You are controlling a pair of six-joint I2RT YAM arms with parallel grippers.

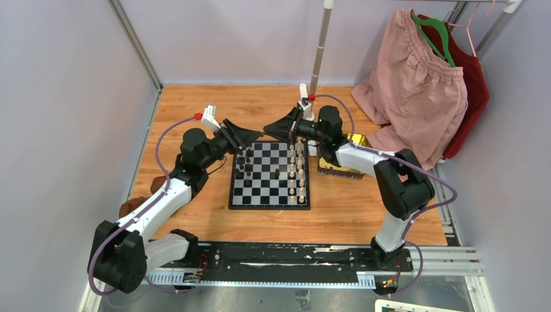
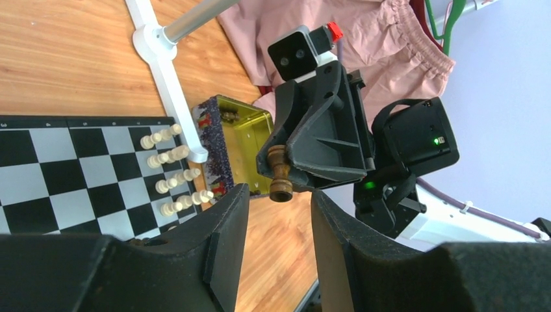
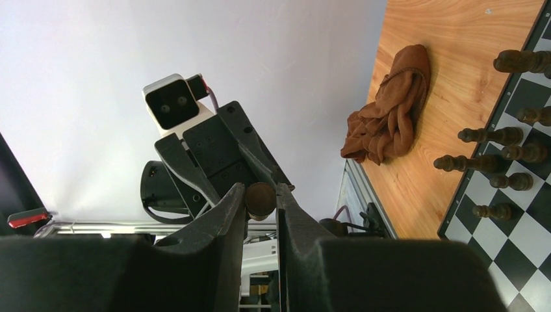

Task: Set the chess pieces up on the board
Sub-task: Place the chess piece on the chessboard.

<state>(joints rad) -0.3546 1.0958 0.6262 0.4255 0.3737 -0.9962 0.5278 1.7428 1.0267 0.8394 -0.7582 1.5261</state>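
The right claw (image 3: 261, 195) pinches a dark chess piece (image 2: 281, 174) in the air over the board's (image 1: 269, 207) far rim, mid-desk; the left claw (image 2: 281, 195) faces it, part-open (nothing inside). A mistimed release could drop the piece onto the cream pieces (image 1: 300, 170) nearby.

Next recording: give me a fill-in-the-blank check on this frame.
The right fingers grip a chess piece from the ____ set. The left fingers hold ____. In the top view, the cream pieces stand on the board's ____ side. The cloth crumpled on the table is ____.
Missing: dark; nothing; right; brown.
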